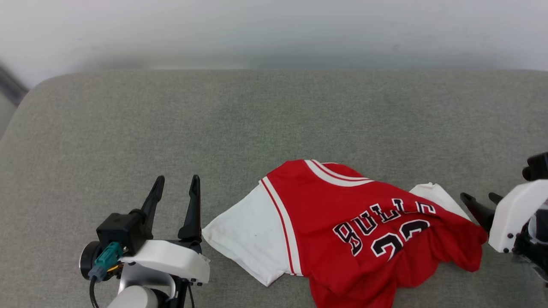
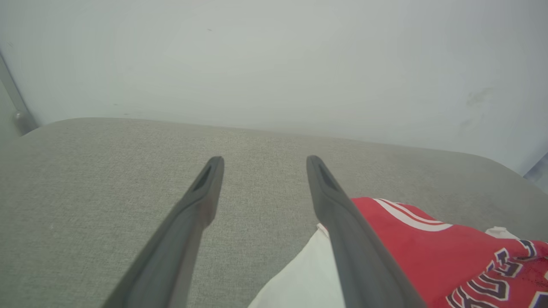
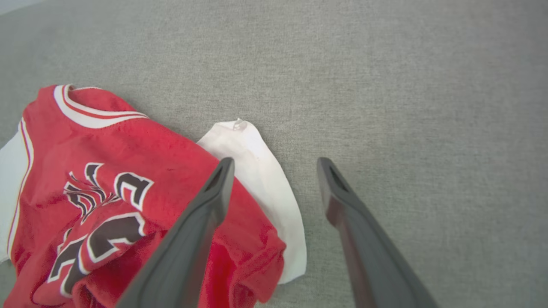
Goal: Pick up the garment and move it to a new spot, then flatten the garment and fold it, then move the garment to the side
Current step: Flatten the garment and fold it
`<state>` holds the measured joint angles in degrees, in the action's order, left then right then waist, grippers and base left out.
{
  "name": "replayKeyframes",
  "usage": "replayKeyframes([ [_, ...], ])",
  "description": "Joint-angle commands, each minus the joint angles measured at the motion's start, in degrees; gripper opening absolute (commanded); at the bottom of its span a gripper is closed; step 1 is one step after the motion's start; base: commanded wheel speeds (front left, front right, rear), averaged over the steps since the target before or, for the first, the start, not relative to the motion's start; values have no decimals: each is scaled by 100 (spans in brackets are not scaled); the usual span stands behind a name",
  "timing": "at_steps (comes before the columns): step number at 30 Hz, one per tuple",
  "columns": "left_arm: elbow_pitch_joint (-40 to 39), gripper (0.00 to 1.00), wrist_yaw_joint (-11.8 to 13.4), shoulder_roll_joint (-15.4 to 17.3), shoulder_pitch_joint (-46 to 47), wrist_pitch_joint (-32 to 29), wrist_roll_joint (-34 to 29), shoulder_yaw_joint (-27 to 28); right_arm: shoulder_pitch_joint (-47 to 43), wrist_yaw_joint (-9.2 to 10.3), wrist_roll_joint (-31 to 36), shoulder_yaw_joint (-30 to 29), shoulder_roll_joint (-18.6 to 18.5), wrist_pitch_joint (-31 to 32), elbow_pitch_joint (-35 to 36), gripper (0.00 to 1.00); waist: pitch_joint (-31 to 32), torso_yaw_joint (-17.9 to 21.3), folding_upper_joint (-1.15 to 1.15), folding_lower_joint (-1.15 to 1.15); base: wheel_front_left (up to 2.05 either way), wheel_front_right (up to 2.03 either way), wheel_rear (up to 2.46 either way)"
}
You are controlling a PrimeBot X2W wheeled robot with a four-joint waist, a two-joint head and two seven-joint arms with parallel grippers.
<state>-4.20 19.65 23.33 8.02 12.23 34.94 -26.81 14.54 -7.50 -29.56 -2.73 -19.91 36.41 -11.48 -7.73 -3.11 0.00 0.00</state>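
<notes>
Head view puts my left gripper (image 1: 178,179) at the lower left. Its 2 dark fingers (image 1: 192,205) point up the picture and stand wide apart with nothing held, and grey fabric shows between them. A teal plug (image 1: 107,256) sits on the wrist behind it. My right gripper (image 1: 478,196) comes in from the right edge with its 2 fingers spread wide as well, gripping nothing. In the right wrist view, 1 finger crosses in front of the red hem and the other hangs over bare fabric.

The shirt (image 1: 325,205) lies between the 2 grippers, low and right of centre on the cushion (image 1: 171,128), front side up and crumpled rather than flat. The white sleeve (image 1: 248,235) on my left is spread out smooth. Its corner sits just beside the inner finger of the left gripper, and I cannot tell whether they touch. The other sleeve (image 1: 434,194) peeks out from under the red body, just beside the right gripper's fingertips. The striped collar trim (image 1: 334,174) points away from me. The black lettering (image 1: 385,220) reads BULLS, bent over a fold, and the number under it is bunched in creases, so I cannot read it whole. The red lower part of the shirt runs off the bottom edge of the head view.

The cushion is grey woven fabric with a rounded far-left corner. A pale wall (image 1: 274,30) rises behind its far edge.
</notes>
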Motion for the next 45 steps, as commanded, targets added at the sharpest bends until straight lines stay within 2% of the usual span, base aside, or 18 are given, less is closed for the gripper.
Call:
replayKeyframes([
  [1,32,100,-44,-39,144,45,-28,-2,246,2,-51,159,-178,236,-139,100,-306,-227,0,0,0,0,0],
  [5,81,100,-118,-127,364,107,-80,-21,800,2,-176,551,-401,769,-423,100,-625,-357,0,0,0,0,0],
  [10,176,100,-197,-227,571,159,-96,-36,1267,2,-237,1048,-588,1048,-731,100,-937,-450,0,0,0,0,0],
  [17,322,100,-290,-341,672,210,-97,-32,1217,1,-485,1548,-582,1603,-1327,100,-1063,-476,0,0,0,0,0],
  [18,347,100,-293,-350,674,221,-96,-24,1174,1,-540,1586,-554,1689,-1404,85,-1061,-469,0,0,0,0,0],
  [19,372,100,-304,-364,675,226,-86,-14,1147,1,-539,1606,-542,1796,-1486,37,-1057,-459,0,0,0,0,0],
  [20,403,100,-310,-375,674,228,-84,-10,1123,2,-516,1613,-539,1916,-1585,0,-1036,-446,0,0,0,0,0],
  [24,482,100,-333,-397,649,249,-68,9,1345,2,-468,1593,-538,1670,-1439,0,-931,-370,0,0,0,0,0],
  [27,515,100,-330,-371,595,258,-70,19,1606,6,-287,1259,-625,1166,-1337,0,-811,-289,0,0,0,0,0],
  [32,509,100,-268,-299,483,235,-66,30,1700,3,107,338,-496,497,-1300,0,-574,-116,0,0,0,0,0],
  [38,428,100,-204,-234,378,147,-61,26,1075,3,524,-1051,-276,349,-1237,0,-419,29,0,0,0,0,0],
  [42,397,100,-152,-197,308,104,-48,29,525,3,744,-1870,50,272,-1222,0,-399,93,0,0,0,0,0],
  [45,388,100,-111,-164,271,75,-25,53,204,2,869,-2197,338,65,-1239,0,-393,142,0,0,0,0,0],
])
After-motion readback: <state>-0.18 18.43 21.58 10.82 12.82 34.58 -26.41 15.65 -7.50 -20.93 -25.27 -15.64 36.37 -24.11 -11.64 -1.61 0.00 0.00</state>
